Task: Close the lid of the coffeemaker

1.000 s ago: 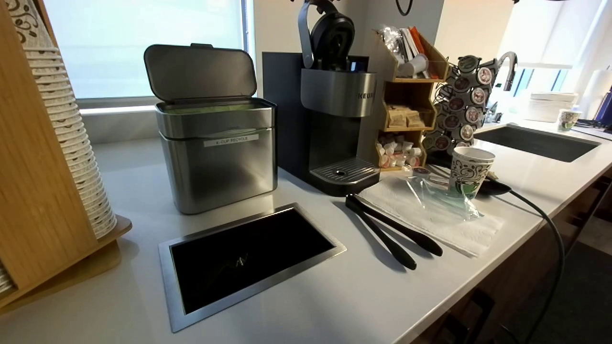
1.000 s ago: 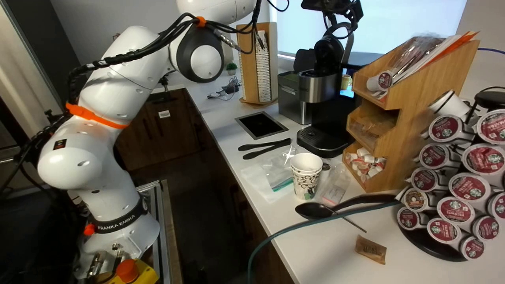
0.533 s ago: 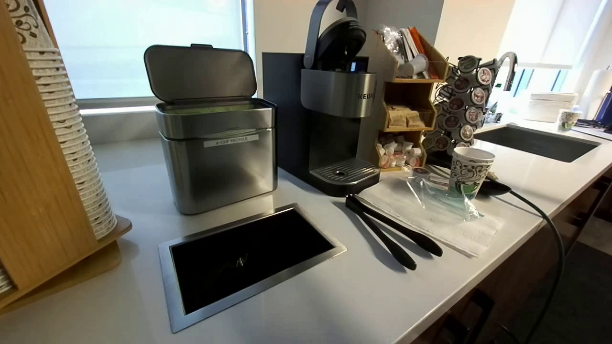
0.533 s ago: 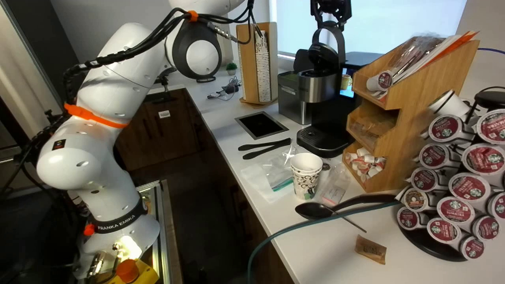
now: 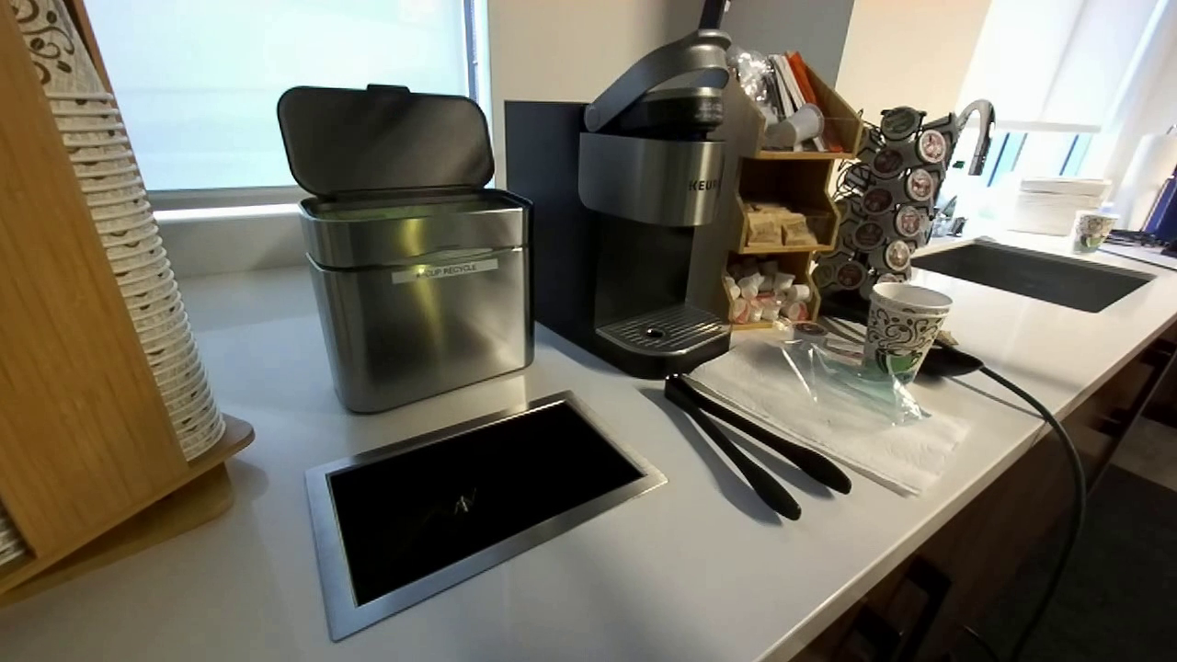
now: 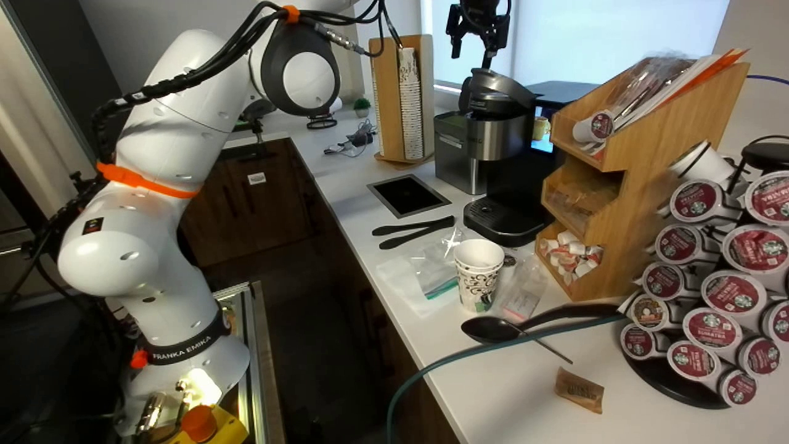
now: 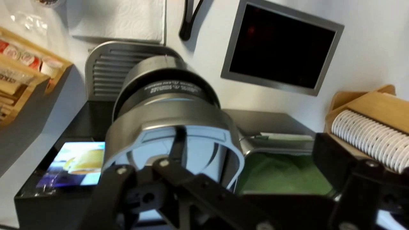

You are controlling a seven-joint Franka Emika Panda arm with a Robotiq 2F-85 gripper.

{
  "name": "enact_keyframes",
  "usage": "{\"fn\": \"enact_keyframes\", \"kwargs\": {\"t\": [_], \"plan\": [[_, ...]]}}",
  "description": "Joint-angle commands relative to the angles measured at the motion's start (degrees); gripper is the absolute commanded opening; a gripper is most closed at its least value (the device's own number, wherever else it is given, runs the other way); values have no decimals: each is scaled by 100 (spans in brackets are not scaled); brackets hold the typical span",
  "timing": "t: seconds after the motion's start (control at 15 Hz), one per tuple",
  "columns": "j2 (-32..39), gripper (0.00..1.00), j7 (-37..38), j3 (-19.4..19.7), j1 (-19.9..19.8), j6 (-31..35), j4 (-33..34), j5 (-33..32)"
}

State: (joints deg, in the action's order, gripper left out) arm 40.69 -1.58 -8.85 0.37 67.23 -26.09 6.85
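Note:
The coffeemaker (image 5: 644, 184) stands behind the drip tray side of the counter; it also shows in an exterior view (image 6: 502, 139). Its black lid (image 5: 676, 110) is tilted a little above the brew head, with the grey arched handle (image 5: 657, 72) leaning forward over it. The lid (image 6: 493, 102) is low but still raised at an angle. My gripper (image 6: 472, 58) is open above the machine, one finger down against the front of the handle. In the wrist view the gripper (image 7: 252, 147) has wide-spread fingers; one meets the handle (image 7: 179, 111), the other stands over the bin side.
A steel bin (image 5: 418, 322) with its lid up stands beside the coffeemaker. A wooden shelf (image 6: 659, 135) stands on the machine's other side. Black tongs (image 5: 736, 441), a paper cup (image 5: 906, 331), a recessed opening (image 5: 487, 496) and a cup holder (image 6: 404, 98) are on the counter.
The lid and its handle have swung forward and down from nearly upright. My gripper has moved forward over the machine, leftward in an exterior view, with one finger on the handle.

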Motion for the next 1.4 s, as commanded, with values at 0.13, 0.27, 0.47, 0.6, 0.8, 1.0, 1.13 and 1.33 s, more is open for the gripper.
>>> {"fn": "enact_keyframes", "kwargs": {"t": [0.13, 0.27, 0.47, 0.6, 0.8, 1.0, 1.13, 1.33], "plan": [[-26, 100, -30, 146, 28, -21, -26, 88], [-36, 100, -31, 152, 25, -12, -43, 87], [9, 100, -39, 168, 59, -5, -65, 56], [149, 100, -35, 148, 78, -94, 13, 100], [334, 100, 75, 107, 97, -386, 62, 178], [518, 100, 200, 85, 135, -920, 65, 255], [622, 100, 247, 101, 156, -1042, 174, 273], [210, 100, 421, 261, 173, -317, 58, 83]]}}
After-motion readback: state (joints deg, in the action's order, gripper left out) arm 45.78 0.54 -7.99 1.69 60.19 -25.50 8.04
